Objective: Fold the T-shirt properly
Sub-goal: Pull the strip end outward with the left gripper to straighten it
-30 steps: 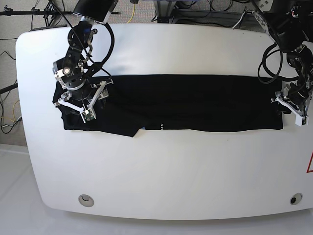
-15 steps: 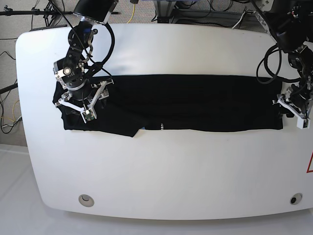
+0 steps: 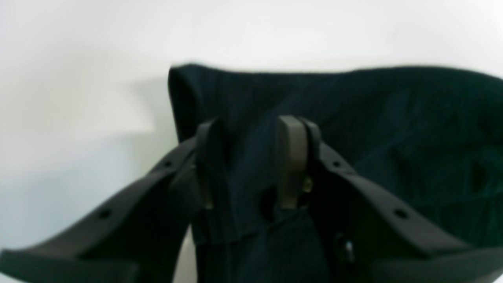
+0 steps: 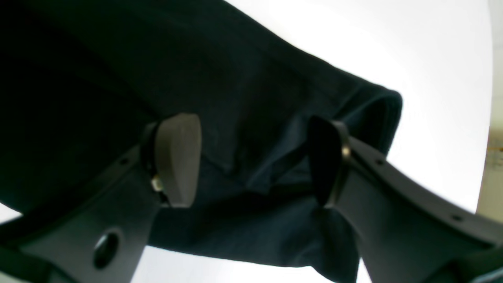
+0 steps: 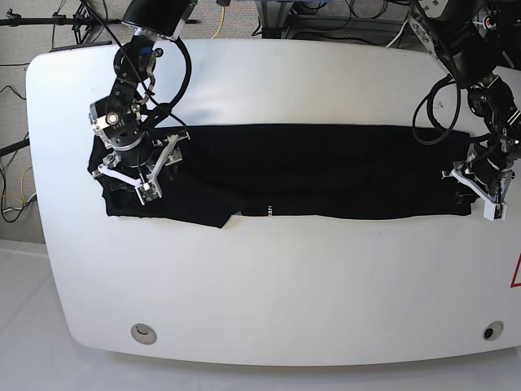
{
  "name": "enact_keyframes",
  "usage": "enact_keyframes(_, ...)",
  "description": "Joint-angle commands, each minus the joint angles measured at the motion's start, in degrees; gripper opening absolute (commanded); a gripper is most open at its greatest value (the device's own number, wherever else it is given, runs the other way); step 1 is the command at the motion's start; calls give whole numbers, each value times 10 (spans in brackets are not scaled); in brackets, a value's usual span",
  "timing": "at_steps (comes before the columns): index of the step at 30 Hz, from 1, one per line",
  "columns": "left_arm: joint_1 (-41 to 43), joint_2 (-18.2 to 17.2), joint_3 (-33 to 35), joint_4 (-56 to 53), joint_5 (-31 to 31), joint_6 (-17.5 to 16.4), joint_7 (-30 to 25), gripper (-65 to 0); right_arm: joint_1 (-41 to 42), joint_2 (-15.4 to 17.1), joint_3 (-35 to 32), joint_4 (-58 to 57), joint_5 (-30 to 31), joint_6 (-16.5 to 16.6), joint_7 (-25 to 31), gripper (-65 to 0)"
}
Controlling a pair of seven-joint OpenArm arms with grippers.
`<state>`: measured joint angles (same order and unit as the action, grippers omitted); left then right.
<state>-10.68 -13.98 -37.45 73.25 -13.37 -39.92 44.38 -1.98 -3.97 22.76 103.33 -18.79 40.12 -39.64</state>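
Observation:
The black T-shirt lies as a long folded band across the white table, with tiny white lettering at its front edge; no graphic shows. My left gripper is at the band's right end. In the left wrist view the left gripper has its fingers partly closed with the T-shirt below them. My right gripper sits over the band's left end. In the right wrist view the right gripper is open wide, with wrinkled folds of the T-shirt under and between its fingers.
Two round holes are set near the table's front edge. A red mark shows at the right edge. Cables lie behind the table's back edge.
My left gripper has moved left from beside the band's right end over its edge and partly closed above the fabric. The right arm and the shirt have stayed put.

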Motion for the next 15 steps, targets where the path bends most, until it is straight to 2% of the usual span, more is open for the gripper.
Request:
enact_keyframes(1,-18,-15,-3,5,-17,-1,0,-440,9,2,-1,11,6,-1,13,-241)
enact_keyframes(4,-27,-23,-4,-4,-34,-1,8,-407,8,2,0,11,5,-1,14,-241)
enact_keyframes(10,-30,-35,-3,-18,-78,-1,14,-401,8,1,0,11,5,-1,15,-241)
enact_keyframes(15,-41,-62,-8,-72,-144,-1,24,-392,8,2,-1,13,8,-1,16,-242)
